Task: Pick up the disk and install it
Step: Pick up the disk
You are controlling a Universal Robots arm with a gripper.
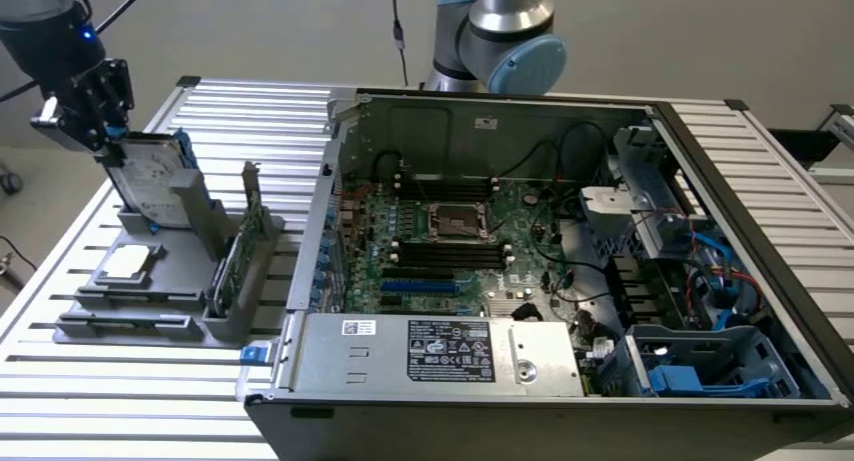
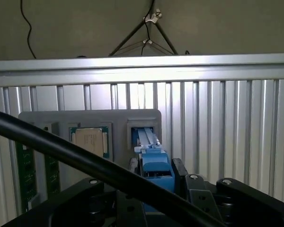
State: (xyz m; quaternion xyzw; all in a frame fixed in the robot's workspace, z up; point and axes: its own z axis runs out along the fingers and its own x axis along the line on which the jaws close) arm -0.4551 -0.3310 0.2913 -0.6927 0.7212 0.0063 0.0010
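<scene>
Your gripper (image 1: 110, 139) pinches the disk (image 1: 151, 181) by its blue top edge. The disk stands upright in the grey stand (image 1: 200, 236), so that edge is free to grab, well apart from the open computer (image 1: 747, 171).

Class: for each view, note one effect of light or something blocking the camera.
Exterior view: even light, soft shadows, a blue lamp glowing on the arm. Wrist view: glare whitens the ribbed aluminium table's rail; a black cable crosses before the blue-framed silver hard drive held in the end effector.
</scene>
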